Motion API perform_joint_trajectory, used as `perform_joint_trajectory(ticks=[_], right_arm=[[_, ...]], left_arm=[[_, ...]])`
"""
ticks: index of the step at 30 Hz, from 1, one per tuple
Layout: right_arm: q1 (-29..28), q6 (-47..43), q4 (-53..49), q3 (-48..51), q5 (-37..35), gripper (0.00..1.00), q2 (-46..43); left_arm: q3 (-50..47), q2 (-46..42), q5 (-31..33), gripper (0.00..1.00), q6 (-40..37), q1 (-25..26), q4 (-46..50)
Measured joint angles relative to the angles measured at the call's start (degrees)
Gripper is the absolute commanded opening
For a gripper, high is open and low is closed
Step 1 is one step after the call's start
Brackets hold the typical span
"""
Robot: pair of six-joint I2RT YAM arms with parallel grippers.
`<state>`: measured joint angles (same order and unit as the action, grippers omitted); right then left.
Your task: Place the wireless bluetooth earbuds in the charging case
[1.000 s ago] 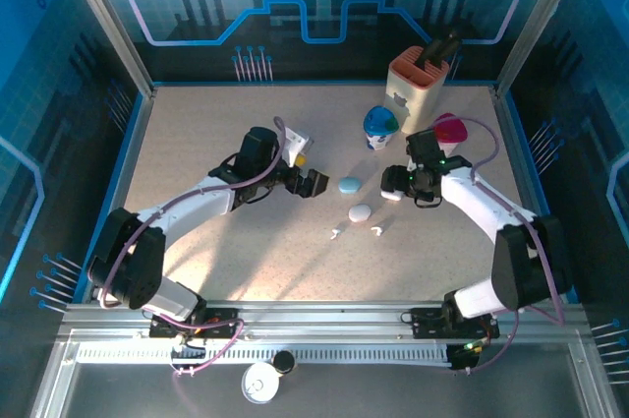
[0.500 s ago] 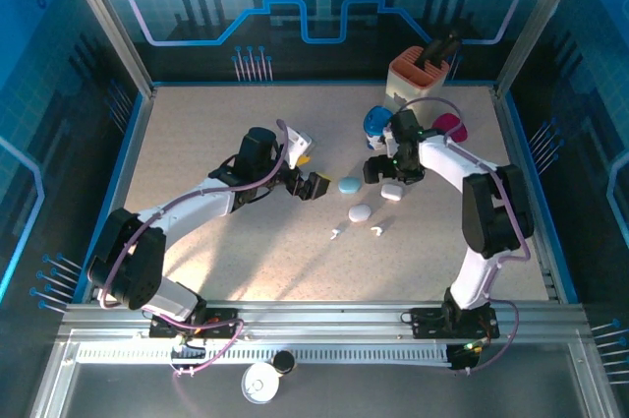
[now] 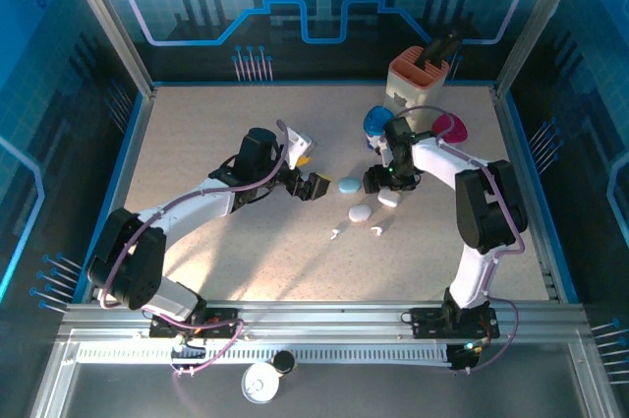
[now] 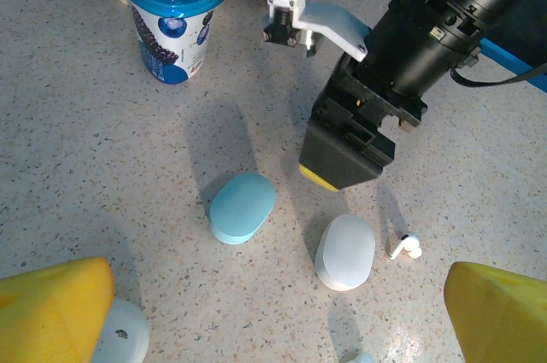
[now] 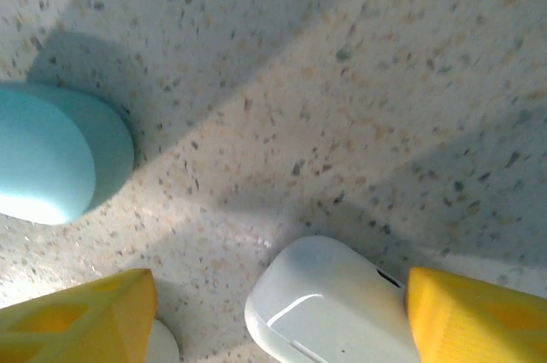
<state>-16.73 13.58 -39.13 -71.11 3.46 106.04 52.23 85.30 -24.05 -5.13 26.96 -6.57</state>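
Observation:
A white charging case point(image 5: 329, 312) with a lid seam lies on the speckled table point(image 3: 246, 241). It sits between the yellow fingers of my right gripper point(image 5: 278, 329), which is open: the right finger point(image 5: 479, 320) is against the case and the left finger stands apart. From above, the right gripper point(image 3: 384, 185) hangs over this case point(image 3: 390, 199). A pale blue pebble case point(image 3: 349, 184) and a white pebble case point(image 3: 360, 212) lie to its left. Two white earbuds point(image 3: 335, 233) point(image 3: 376, 231) lie loose nearer the front. My left gripper point(image 3: 314, 185) stands open and empty, facing the cases point(image 4: 243, 207) point(image 4: 346, 251) and an earbud point(image 4: 405, 247).
A blue-lidded yoghurt cup point(image 3: 380, 126), a pink-lidded cup point(image 3: 451, 129) and an orange-and-white holder point(image 3: 418, 79) stand behind the right gripper. Blue walls enclose the table on three sides. A white rounded object point(image 4: 120, 333) sits beside my left gripper's left finger.
The right arm swung in from the right and its gripper came down over the white charging case, jaws widening and then narrowing. The left arm has barely moved.

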Motion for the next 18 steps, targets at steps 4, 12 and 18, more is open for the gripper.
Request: perform_joint_trajectory(ticks=[4,12,18], right_arm=[[-0.9,0.5,-2.0,0.3,-0.9,0.72,-1.0],[-4.6,-5.1,-8.5,-2.8,-6.2,0.75,-1.2],[-7.3,-11.1,-14.0,-9.9,-13.4,0.73,3.6]], left_arm=[[-0.2,0.0,0.0,0.99,0.0,0.0,-0.1],[-1.5,0.0,0.0,0.99,0.0,0.0,-0.2],[-1.5,0.0,0.0,0.99,0.0,0.0,-0.2]])
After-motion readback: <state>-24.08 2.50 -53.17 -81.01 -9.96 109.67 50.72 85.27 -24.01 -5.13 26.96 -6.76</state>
